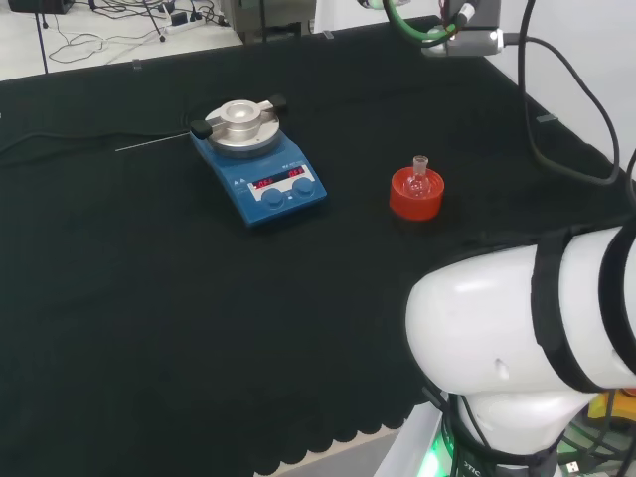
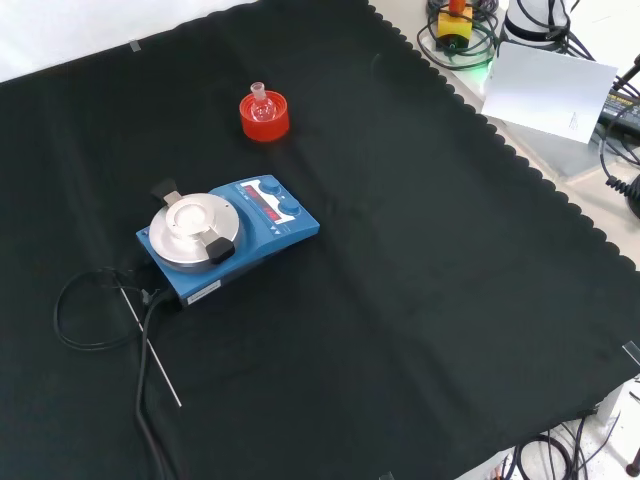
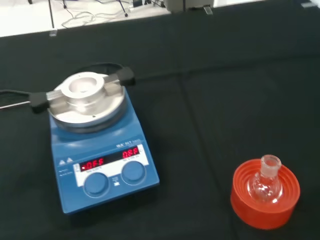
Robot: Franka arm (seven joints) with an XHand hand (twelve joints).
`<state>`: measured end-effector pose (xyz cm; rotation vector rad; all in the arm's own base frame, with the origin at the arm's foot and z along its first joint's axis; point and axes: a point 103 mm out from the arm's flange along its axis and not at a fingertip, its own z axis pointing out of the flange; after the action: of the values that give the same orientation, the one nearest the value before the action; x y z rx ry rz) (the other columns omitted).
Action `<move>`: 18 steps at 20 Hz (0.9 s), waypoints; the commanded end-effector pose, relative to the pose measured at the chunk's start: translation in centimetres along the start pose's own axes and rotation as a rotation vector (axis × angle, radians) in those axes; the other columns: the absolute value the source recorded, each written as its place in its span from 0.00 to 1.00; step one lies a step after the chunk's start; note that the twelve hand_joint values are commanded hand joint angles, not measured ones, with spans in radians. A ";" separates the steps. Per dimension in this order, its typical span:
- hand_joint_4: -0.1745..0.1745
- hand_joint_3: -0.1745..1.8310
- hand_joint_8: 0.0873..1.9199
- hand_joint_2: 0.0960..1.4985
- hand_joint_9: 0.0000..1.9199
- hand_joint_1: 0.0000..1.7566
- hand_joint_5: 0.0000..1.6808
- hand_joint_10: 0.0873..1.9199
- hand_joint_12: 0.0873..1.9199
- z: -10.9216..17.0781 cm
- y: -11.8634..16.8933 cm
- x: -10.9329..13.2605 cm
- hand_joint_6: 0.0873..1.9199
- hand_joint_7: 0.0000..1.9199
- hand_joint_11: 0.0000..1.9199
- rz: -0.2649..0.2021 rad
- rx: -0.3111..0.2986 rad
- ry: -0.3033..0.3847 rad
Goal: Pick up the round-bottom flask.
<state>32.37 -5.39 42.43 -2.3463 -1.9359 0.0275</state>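
From my station I see the round-bottom flask (image 1: 419,179) standing upright in its red ribbed stand (image 1: 415,194) on the black-clothed tabletop (image 1: 149,328). In the head view it sits to the right of the blue hotplate stirrer (image 1: 260,171), apart from it; in the front view the flask (image 2: 262,103) is farther off than the stirrer (image 2: 225,235). The wrist view looks down on both, with the flask (image 3: 265,183) neck up, its bulb seated in the stand's (image 3: 265,200) centre; it looks empty to me, though the clear glass makes that hard to judge. A thin rod (image 2: 150,347) and a black cable (image 2: 85,310) lie by the stirrer. I cannot tell how the hand is set.
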 end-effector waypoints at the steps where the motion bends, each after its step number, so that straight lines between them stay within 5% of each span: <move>1: 0.45 0.21 0.25 0.84 0.08 0.08 0.18 0.31 0.67 4.6 4.3 -4.0 0.08 0.04 0.00 0.021 0.041 0.035; 9: 0.41 0.22 0.27 0.66 0.14 0.32 0.22 0.32 0.71 10.4 9.7 -7.9 0.00 0.07 0.01 0.050 0.070 0.086; 18: 0.36 0.36 0.30 0.47 0.21 0.45 0.35 0.32 0.71 17.1 12.1 -8.6 0.01 0.12 0.07 0.088 0.133 0.081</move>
<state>39.53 -13.09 27.99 -2.2872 -1.7837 0.0870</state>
